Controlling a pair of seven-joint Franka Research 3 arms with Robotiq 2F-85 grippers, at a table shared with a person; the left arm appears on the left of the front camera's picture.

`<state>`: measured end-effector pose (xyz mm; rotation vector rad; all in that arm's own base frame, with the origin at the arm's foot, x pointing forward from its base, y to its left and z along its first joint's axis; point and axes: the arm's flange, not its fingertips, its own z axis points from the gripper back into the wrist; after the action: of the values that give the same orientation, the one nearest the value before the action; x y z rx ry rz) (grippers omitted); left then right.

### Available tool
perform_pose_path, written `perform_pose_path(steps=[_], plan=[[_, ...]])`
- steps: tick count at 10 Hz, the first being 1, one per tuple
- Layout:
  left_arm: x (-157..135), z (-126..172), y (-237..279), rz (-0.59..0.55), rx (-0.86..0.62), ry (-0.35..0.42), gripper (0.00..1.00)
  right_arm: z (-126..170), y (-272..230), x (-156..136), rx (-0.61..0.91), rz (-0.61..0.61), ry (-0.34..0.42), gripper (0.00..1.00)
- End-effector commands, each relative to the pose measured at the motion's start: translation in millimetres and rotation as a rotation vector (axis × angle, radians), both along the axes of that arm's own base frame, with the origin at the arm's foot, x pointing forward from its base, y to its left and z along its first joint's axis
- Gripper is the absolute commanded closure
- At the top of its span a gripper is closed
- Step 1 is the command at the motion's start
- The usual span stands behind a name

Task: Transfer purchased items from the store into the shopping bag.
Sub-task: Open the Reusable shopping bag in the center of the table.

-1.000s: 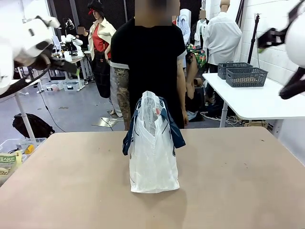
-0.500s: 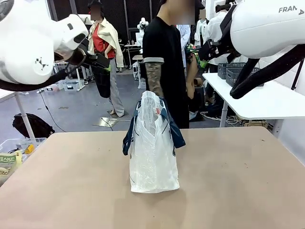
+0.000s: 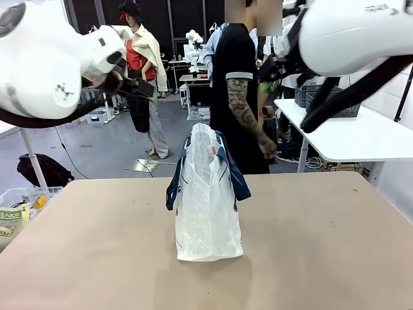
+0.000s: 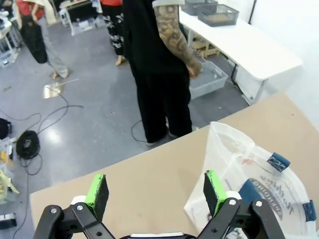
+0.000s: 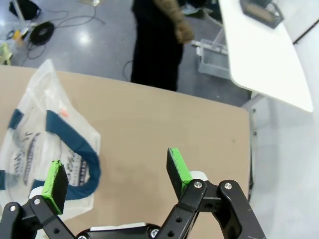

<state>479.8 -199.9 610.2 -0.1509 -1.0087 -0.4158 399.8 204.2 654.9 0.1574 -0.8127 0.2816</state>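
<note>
**Table** [image 3: 310, 245]: wide tan top, with the bag at its centre.

**Person** [image 3: 235, 84]: at 12 o'clock past the far edge, turned side-on. One hand [image 3: 267, 147] hangs at their side.

**White side table** [image 3: 361, 135]: at 2 o'clock, well apart from mine. It carries two grey mesh baskets [image 4: 209, 12]. I cannot tell whether either is the store.

**Shopping bag** [image 3: 208, 206]: upright and free-standing, translucent white. The navy strap handles [image 3: 235, 174] droop down both sides, and the mouth is pinched rather than gaping.

**Clear bin** [image 3: 13, 194]: at 9 o'clock, off the table's edge, with packets inside. It is unclear whether these belong to this job.

**Left claw** [image 4: 155, 191]: high over the table, fingers wide apart and holding nothing. The bag is at 4 o'clock in its view.

**Right claw** [image 5: 115, 174]: also high, spread wide and empty. The bag is at 9 o'clock in its view.

**Risks, as I judge them:**
- The bag is thin film and I see nothing weighting it. A brush from a finger coming down could tip it or slide it.
- The mouth is narrow, so an item let go from height could catch a strap or the lip and land outside.
- My arms are on either side of the bag, so a joint descent invites a knock.
- I hold nothing, so the loading looks barely begun.
</note>
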Motion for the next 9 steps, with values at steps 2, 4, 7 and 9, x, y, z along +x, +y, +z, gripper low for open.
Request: perform_pose_path(steps=[2, 4, 7, 9], plan=[[42, 13, -44, -0.1, 0.012, 0.081, 0.0, -4, 53, 35, 0.063, 0.045, 0.131, 0.0], [67, 7, -68, -0.1, 0.029, 0.182, 0.0, -35, 88, 60, 0.061, 0.022, 0.237, 0.0], [88, -14, -91, -0.117, 0.036, 0.3, 0.0, -72, 112, 73, 0.09, -0.01, 0.258, 0.0], [94, -29, -102, -0.144, 0.027, 0.35, 0.0, -90, 122, 79, 0.087, -0.041, 0.272, 0.0]])
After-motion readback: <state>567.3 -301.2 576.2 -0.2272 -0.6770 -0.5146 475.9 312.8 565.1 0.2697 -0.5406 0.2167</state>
